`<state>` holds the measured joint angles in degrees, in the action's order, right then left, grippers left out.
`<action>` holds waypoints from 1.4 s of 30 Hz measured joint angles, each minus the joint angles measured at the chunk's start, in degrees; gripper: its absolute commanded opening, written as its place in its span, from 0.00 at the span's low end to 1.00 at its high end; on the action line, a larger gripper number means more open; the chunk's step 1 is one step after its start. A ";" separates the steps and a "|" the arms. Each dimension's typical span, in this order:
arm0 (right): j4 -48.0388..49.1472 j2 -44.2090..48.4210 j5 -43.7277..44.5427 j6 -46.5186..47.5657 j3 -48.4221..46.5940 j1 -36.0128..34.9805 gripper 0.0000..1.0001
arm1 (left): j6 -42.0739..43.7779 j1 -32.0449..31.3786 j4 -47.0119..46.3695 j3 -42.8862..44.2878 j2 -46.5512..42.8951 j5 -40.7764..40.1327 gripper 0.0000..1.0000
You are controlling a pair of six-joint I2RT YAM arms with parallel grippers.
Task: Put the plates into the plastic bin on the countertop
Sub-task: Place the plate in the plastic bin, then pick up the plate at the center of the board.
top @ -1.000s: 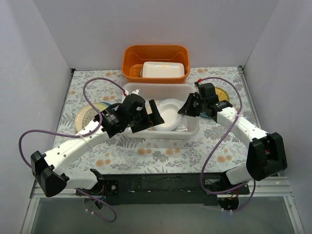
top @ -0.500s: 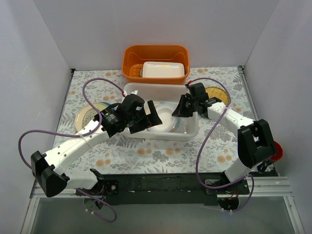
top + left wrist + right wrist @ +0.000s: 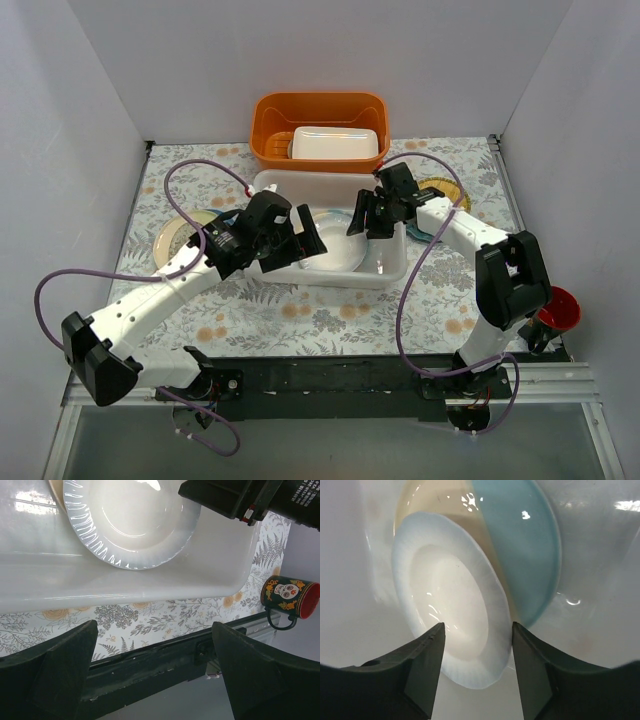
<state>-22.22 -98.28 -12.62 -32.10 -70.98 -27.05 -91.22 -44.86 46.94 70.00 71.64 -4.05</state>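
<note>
The plastic bin (image 3: 330, 177) stands mid-countertop (image 3: 330, 315). Inside it a white fluted plate (image 3: 452, 615) lies on a cream and light blue plate (image 3: 525, 545). My right gripper (image 3: 477, 650) hangs open just above the white plate's right rim, holding nothing; in the top view this right gripper (image 3: 358, 222) is over the bin's right half. My left gripper (image 3: 305, 243) is wide open over the bin's near wall (image 3: 150, 580), empty. A cream plate (image 3: 180, 235) lies left of the bin, with a yellow woven plate (image 3: 447, 190) and a teal plate (image 3: 425, 230) to its right.
An orange tub (image 3: 270, 125) with a small white box (image 3: 335, 145) in it stands behind the bin. A skull-printed mug with a red inside (image 3: 287, 596) sits at the near right edge. White walls close in both sides.
My right gripper has moved left over the bin and opened, letting go of the white plate, which now lies in the bin. The left gripper shifted slightly.
</note>
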 measured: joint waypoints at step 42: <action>-4.81 13.22 0.17 9.49 -5.86 -0.79 0.95 | 10.16 20.41 1.44 -4.04 -2.25 6.91 0.98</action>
<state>-27.03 -85.06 -12.45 -22.61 -76.84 -27.83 -81.06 -24.45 48.38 65.95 69.38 2.85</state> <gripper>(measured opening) 0.951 0.982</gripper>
